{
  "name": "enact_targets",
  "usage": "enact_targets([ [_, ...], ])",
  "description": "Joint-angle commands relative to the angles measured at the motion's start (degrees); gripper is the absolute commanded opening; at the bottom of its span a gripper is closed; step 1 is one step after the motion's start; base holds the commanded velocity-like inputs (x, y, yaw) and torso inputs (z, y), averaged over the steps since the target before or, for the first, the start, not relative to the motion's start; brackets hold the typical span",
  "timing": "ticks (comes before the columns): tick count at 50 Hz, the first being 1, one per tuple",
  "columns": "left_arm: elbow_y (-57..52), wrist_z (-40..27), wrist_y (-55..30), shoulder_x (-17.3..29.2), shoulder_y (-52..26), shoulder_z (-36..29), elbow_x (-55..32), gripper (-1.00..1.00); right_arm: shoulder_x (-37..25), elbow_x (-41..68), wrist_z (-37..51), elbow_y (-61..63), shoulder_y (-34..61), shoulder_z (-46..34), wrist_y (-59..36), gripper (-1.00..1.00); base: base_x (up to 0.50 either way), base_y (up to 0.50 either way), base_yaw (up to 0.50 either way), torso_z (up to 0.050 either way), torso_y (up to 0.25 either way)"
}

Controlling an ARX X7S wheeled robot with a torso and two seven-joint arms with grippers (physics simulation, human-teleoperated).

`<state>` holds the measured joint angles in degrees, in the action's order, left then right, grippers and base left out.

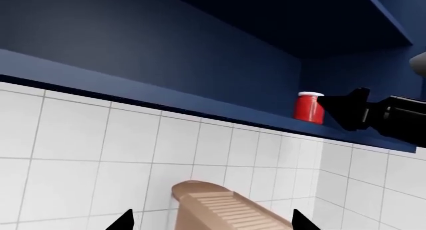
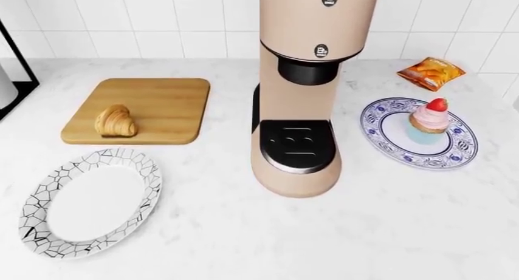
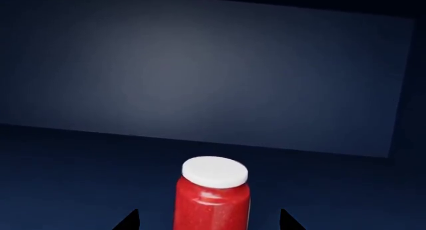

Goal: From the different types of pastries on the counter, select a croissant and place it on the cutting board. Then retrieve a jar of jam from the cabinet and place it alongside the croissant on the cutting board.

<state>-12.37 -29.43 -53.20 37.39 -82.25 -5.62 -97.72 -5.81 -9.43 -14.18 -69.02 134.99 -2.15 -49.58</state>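
Observation:
The jar of jam (image 3: 213, 195), red with a white lid, stands on the dark-blue cabinet shelf. It sits between the spread fingertips of my right gripper (image 3: 207, 223), which is open and not touching it. The left wrist view shows the jar (image 1: 310, 108) with the right gripper (image 1: 336, 108) right beside it. My left gripper (image 1: 211, 225) is open and empty above the coffee machine's top. The croissant (image 2: 116, 121) lies on the cutting board (image 2: 162, 98) at the counter's (image 2: 243, 243) left. The cupcake (image 2: 428, 119) and the orange snack packet are at the right. No gripper shows in the head view.
A tall beige coffee machine (image 2: 304, 110) stands mid-counter. A white crackle-pattern plate (image 2: 89, 201) lies in front of the board. The cupcake sits on a blue-patterned plate (image 2: 381, 131). White tiled wall (image 1: 100, 150) runs below the cabinet shelf edge (image 1: 199, 103).

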Motion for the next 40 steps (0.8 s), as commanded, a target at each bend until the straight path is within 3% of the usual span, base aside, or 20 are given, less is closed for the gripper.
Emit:
enact_targets([
  [1, 0.2, 0.1, 0.1, 0.0, -0.2, -0.2, 0.0, 1.0, -0.2, -0.3, -0.3, 0.5, 0.0, 0.0, -0.6, 1.0, 0.09, 0.0, 0.0, 0.0, 0.0],
  [39, -0.1, 0.4, 0.8, 0.6, 0.6, -0.3, 0.0, 1.0, -0.4, 0.1, 0.0, 0.0, 0.0, 0.1, -0.3, 1.0, 0.09, 0.0, 0.0, 0.0, 0.0],
  [40, 0.0, 0.4, 0.9, 0.5, 0.6, -0.3, 0.0, 1.0, -0.4, 0.2, 0.3, -0.2, 0.0, 0.1, 0.0, -1.0, 0.0, 0.0, 0.0, 0.0, 0.0],
])
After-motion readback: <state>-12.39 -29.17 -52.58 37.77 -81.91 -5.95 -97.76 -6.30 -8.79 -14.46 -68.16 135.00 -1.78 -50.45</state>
